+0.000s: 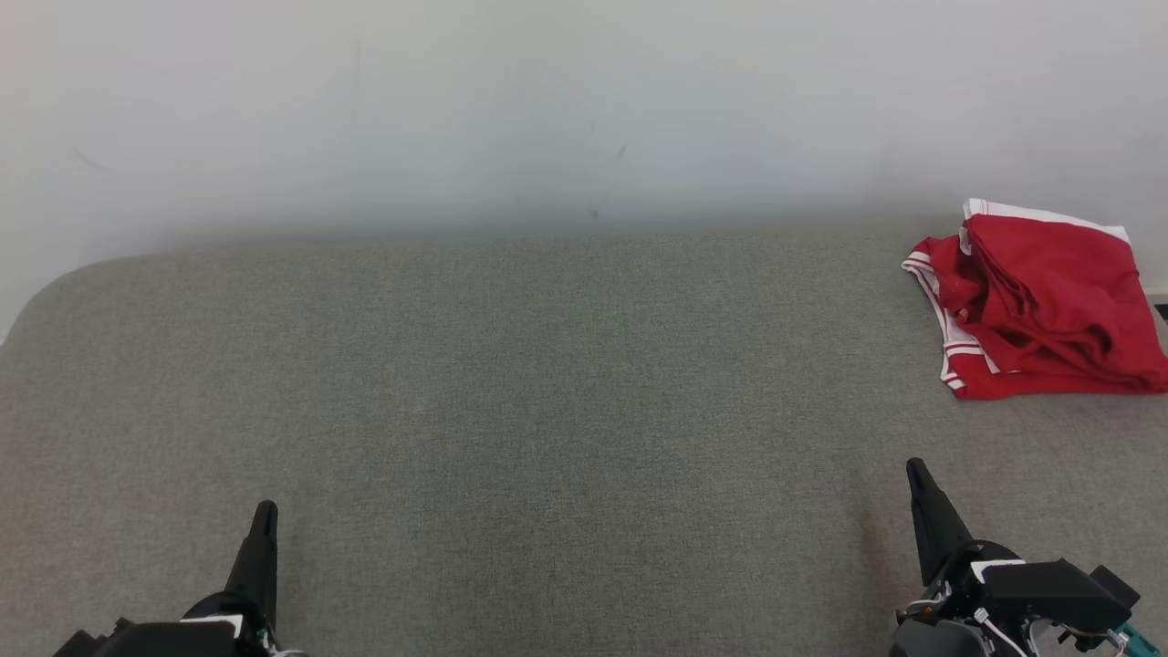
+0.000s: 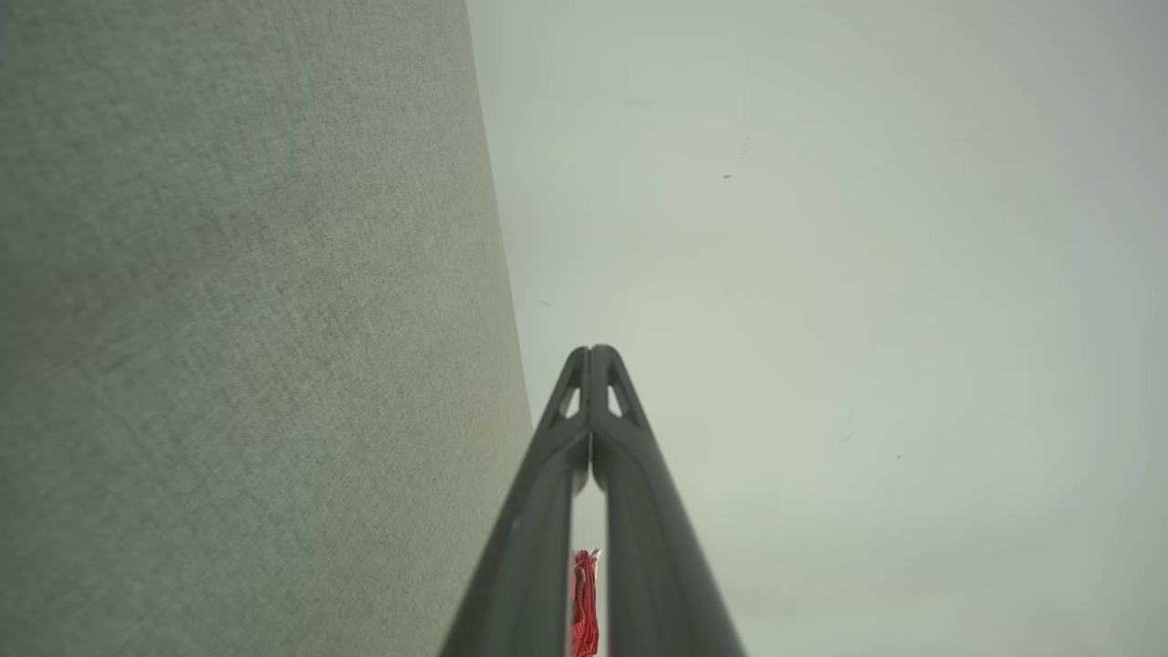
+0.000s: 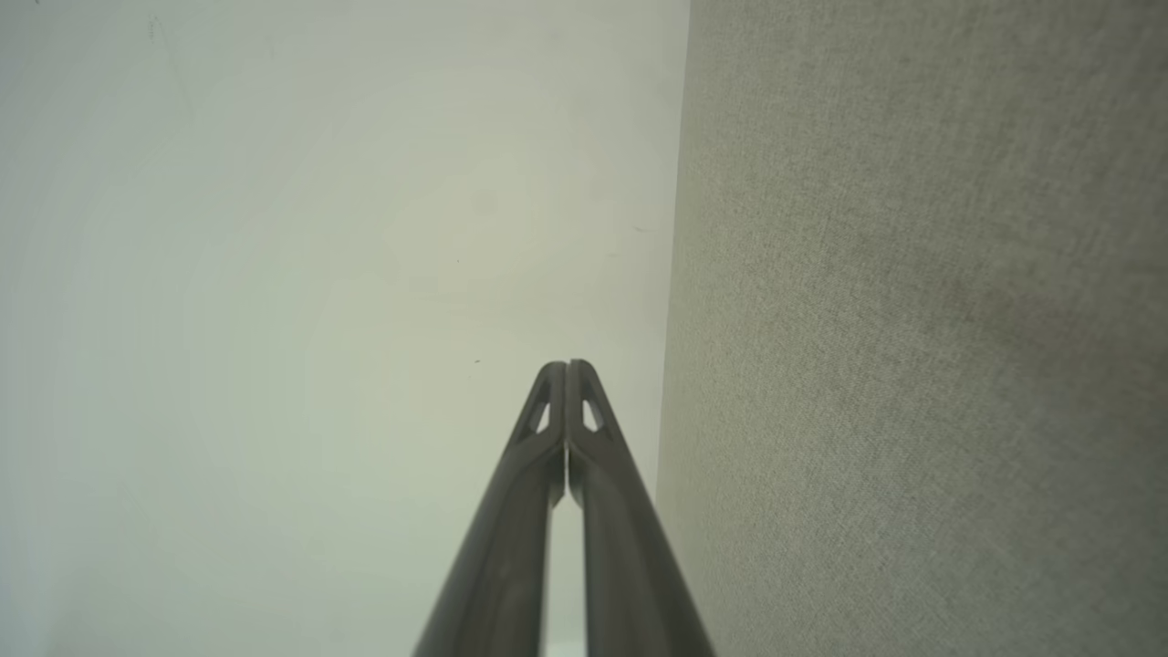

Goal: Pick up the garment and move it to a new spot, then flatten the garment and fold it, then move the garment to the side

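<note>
A: Status on the red garment (image 1: 1040,301)?

B: Far right of the grey fabric table (image 1: 547,411), near the back edge by the pale wall (image 1: 547,109). It's a compact layered bundle, with white trim showing on its left + top edges. A bit rumpled, not crisp.

A: Grippers?

B: Left gripper (image 1: 265,511) is low left, right gripper (image 1: 915,470) low right. Both are over bare table, well apart from the cloth. Wrist views show each pair of fingers pressed tip to tip with nothing pinched, so both are closed + empty.

A: There's red in the left wrist view tho?

B: Just a sliver of the garment (image 2: 584,602) seen thru the gap lower down the finger shafts. It's background, not held.

A: So how far along?

B: My read is near the end, prob. done. The bundle looks folded over on itself & parked at the side, and the middle of the table is bare.

A: Sure?

B: Not 100%. A loose pile waiting for pickup could look similar. In that case everything's left: pick, move, flatten, fold, set aside. The layers look too stacked for that, imo.

A: Anything left if it is done?

B: Maybe neaten the fold, since the edges are uneven. Otherwise nothing.
</note>
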Available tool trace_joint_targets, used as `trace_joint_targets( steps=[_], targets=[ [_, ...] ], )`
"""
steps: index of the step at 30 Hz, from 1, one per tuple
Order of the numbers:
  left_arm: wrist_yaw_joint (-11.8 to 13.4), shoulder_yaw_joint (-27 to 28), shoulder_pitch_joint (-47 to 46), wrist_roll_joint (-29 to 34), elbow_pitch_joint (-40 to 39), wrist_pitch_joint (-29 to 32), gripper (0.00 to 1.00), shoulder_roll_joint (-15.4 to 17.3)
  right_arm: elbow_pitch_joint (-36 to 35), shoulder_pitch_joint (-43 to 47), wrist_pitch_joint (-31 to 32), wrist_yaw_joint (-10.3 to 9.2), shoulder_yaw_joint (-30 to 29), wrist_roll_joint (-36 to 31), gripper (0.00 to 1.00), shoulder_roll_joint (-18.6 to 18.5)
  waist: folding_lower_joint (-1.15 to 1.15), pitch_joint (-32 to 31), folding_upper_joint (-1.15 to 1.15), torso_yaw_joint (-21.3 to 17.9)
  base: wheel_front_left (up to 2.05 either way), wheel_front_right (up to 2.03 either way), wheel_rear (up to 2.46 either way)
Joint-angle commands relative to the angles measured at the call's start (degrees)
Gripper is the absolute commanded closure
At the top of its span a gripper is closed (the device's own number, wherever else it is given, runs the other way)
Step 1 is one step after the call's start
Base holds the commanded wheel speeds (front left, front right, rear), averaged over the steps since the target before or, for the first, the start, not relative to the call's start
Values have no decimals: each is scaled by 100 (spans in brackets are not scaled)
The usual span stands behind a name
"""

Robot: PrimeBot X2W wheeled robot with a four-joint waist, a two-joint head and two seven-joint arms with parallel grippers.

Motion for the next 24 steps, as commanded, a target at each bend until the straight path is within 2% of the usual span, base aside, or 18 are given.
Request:
trace_joint_targets(
  steps=[1, 24],
  targets=[
    [-7, 21, -61, -26, 14, 9, 100, -10, 6, -42, 12, 4, -4, 9, 100, 23, 0, 0, 0, 0, 0, 0, 0],
    [-7, 20, -59, -26, 13, 7, 100, -9, 6, -40, 11, 4, -2, 10, 100, 22, 0, 0, 0, 0, 0, 0, 0]
  ],
)
